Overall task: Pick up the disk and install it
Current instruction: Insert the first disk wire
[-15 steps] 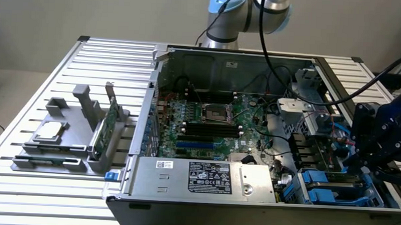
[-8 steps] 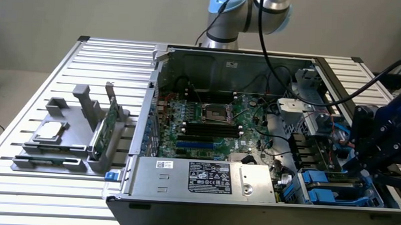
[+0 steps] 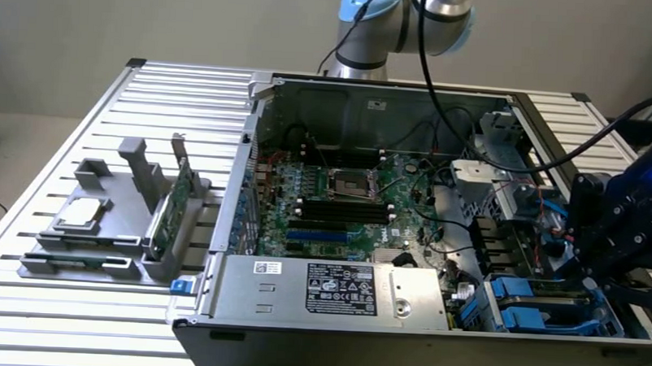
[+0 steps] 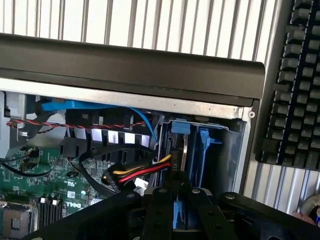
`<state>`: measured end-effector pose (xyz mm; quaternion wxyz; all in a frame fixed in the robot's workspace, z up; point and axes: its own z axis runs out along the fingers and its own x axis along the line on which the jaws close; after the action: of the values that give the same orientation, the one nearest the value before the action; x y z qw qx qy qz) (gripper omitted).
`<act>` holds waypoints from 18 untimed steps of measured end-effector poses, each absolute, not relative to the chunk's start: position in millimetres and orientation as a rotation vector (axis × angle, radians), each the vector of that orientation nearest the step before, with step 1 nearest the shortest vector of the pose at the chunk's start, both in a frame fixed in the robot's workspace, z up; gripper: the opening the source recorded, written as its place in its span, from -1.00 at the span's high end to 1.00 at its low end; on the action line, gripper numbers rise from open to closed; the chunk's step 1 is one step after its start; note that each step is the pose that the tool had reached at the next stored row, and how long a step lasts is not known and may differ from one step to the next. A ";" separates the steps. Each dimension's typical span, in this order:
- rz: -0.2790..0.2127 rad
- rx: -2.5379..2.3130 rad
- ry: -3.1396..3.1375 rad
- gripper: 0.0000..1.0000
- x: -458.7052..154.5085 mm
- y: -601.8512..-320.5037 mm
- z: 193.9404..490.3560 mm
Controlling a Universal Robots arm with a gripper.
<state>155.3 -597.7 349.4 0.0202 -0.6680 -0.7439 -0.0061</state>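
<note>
Standing on edge between the fingers (image 4: 181, 210), disk (image 4: 179, 150), inside blue bay (image 4: 207, 150)

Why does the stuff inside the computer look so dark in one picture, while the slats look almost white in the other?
Exterior view: even room light, yet the computer case shades its interior and the gripper is a dark shape with a blue glowing spot. Wrist view: the slatted table glares nearly white, the case's inside falls into shadow, and the blue drive bay stays readable.
</note>
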 end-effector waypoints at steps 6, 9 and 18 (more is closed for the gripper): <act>0.002 -2.081 -2.316 0.67 155.0 -582.8 349.0; 0.021 -2.091 -2.321 0.67 155.0 -580.0 348.1; 0.077 -2.126 -2.320 0.67 156.1 -579.1 347.0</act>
<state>156.1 -579.1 347.0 -0.0032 -0.6753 -0.7371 0.0245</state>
